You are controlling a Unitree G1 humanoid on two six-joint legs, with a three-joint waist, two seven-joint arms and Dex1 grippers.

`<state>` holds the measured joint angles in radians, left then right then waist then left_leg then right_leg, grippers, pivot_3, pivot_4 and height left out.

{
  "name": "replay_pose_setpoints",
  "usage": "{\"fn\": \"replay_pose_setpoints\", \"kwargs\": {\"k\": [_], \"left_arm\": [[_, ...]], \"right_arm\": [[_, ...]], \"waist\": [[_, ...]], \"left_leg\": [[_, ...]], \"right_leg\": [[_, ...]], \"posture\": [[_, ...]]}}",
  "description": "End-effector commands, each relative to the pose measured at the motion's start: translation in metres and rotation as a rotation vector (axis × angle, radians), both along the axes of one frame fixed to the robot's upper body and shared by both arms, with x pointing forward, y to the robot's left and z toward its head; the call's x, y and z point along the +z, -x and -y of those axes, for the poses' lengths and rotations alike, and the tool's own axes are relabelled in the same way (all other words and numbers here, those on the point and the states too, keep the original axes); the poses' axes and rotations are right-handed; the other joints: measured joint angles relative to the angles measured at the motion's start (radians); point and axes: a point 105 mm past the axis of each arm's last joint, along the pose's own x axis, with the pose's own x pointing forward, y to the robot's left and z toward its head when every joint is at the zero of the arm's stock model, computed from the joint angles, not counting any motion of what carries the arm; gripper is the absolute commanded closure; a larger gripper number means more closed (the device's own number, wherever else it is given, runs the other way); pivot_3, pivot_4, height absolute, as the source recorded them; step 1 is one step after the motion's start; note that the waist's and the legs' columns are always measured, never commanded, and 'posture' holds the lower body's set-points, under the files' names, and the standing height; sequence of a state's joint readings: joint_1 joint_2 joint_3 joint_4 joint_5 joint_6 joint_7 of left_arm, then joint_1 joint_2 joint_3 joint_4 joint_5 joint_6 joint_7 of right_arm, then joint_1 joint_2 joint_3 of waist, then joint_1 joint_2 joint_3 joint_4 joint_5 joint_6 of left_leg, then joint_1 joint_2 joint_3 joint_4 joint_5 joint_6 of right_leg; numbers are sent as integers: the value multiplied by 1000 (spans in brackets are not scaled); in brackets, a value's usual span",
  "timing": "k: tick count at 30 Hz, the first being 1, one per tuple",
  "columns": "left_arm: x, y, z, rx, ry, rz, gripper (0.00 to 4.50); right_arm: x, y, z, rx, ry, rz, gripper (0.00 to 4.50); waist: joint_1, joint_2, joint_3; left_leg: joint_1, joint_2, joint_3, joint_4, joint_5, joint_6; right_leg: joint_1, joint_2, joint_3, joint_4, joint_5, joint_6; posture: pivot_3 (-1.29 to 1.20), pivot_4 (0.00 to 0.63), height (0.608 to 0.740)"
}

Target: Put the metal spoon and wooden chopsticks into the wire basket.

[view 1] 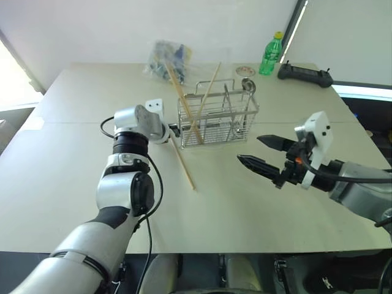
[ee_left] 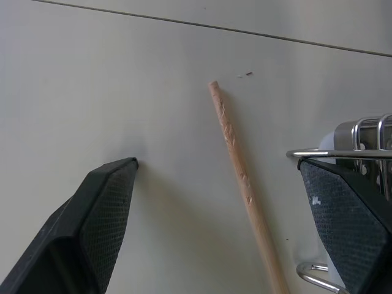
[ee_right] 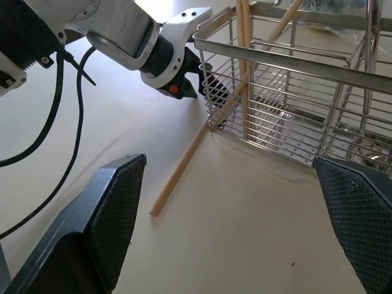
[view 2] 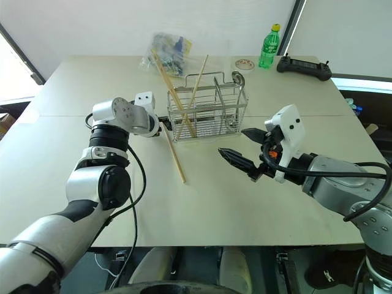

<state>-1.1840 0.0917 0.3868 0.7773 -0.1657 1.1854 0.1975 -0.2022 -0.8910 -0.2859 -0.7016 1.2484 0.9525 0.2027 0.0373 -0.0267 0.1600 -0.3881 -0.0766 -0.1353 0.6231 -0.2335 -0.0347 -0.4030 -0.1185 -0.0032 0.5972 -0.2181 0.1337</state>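
Four wooden chopsticks, pale tan and thin: three lean inside the wire basket, one lies flat on the tabletop at the basket's near-left corner. One shiny metal spoon stands in the basket's right side. Left end effector spread astride the lying stick; right end effector spread, empty.

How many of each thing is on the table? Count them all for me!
Pale wooden chopsticks: 4 (three in the basket, one on the table)
Shiny metal spoon: 1
Silver wire basket: 1
Green plastic bottle: 1
Clear plastic bag: 1
Black handheld controller: 1
Small round disc: 1
Total: 10
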Motion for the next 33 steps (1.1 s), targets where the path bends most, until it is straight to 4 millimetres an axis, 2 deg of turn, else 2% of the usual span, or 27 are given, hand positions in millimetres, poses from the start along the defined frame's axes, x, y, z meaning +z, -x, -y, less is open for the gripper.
{"fn": "replay_pose_setpoints", "kwargs": {"k": [1, 3, 6, 7, 20, 26, 27, 30, 33], "left_arm": [[-2, 0, -5, 14, -2, -10, 1400], [-3, 1, -6, 17, 2, -12, 2334], [-3, 1, -5, 21, 13, -20, 4044], [-4, 2, -5, 21, 16, -22, 4453], [-6, 4, -17, 68, 25, -37, 4453], [6, 1, -15, 71, 44, -7, 4453], [9, 1, -16, 71, 43, -4, 3901], [15, 1, -17, 70, 41, -2, 2711], [23, 3, -19, 64, 35, 1, 1109]], "right_arm": [[14, 1, -1, 4, -16, 56, 0], [14, 1, -1, 2, -17, 56, 0], [16, 0, 0, 1, -17, 58, 0], [16, 0, 0, 0, -18, 58, 0], [19, -4, 2, 0, -15, 62, 0], [18, -5, 1, 4, -14, 60, 0], [18, -5, 1, 5, -13, 59, 0], [18, -5, 2, 4, -13, 57, 0], [16, -6, 2, 4, -11, 54, 0]], "waist": [[1, 0, 0], [2, 0, 0], [4, 0, 0], [4, 0, 0], [1, -1, 0], [1, -1, 0], [1, -1, 0], [-1, -1, 0], [-2, -1, 0]], "left_leg": [[0, 0, 0, 0, 0, 0], [0, 0, 0, 0, 0, 0], [-1, 0, -1, 0, 0, 0], [-1, 0, -1, 0, 0, 0], [-2, 0, -1, 0, 0, 0], [-2, 0, 0, 0, 0, 0], [-2, 0, 0, 0, 0, 0], [-2, 0, 0, -1, 0, 0], [-2, 0, 0, -1, 0, 0]], "right_leg": [[0, 0, 0, 0, 0, 0], [0, 0, 0, 0, 0, 0], [0, 0, 0, 0, 0, 0], [0, 0, 0, -1, 0, 0], [-1, 0, 0, -1, 0, 0], [-1, 0, 0, -1, 0, 0], [-1, 0, 0, -1, 0, 0], [-1, 0, 0, -1, 0, 0], [-2, 0, 0, -1, 0, 0]], "posture": [[0, 150, 713], [0, 150, 713], [0, 150, 713], [0, 150, 713], [0, 150, 713], [0, 150, 713], [0, 150, 713], [0, 150, 713], [0, 150, 713]]}}
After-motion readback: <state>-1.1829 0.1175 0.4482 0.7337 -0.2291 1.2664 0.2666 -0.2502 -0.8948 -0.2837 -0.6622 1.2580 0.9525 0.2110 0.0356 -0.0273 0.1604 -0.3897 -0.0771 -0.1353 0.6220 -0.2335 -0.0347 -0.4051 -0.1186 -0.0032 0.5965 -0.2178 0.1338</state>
